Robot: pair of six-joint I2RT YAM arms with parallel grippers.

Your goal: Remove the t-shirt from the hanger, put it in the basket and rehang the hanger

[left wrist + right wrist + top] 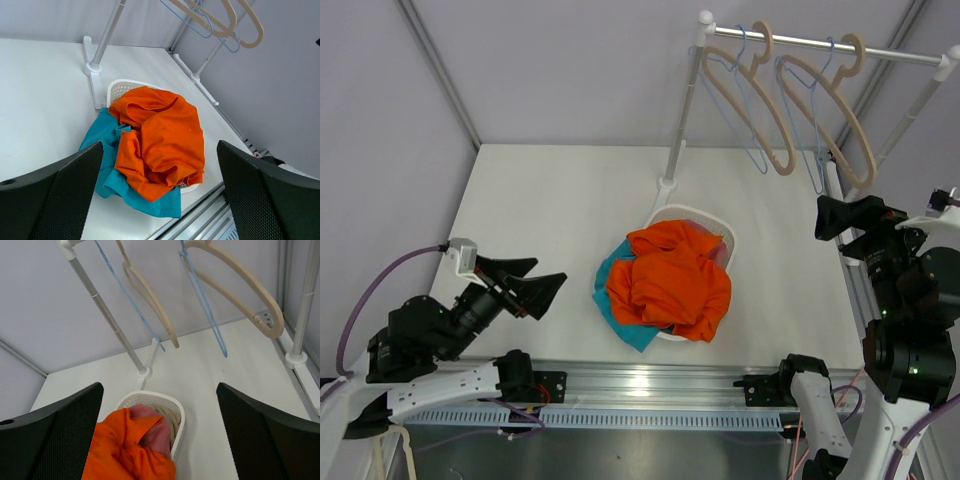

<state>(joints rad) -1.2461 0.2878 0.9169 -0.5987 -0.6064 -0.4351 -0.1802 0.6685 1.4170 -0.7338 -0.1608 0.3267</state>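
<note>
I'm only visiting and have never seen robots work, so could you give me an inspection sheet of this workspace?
Surface: white table, bare around the basket.
Job's things: orange t-shirt heaped on top of a white basket; hangers on the rail carry nothing.
Clutter: teal garment under the orange one; pink cloth inside the basket.
Grippers: left fingers open, empty; right fingers open, empty.
Cables: purple cable loops off the left arm.
Surroundings: plain grey walls.
</note>
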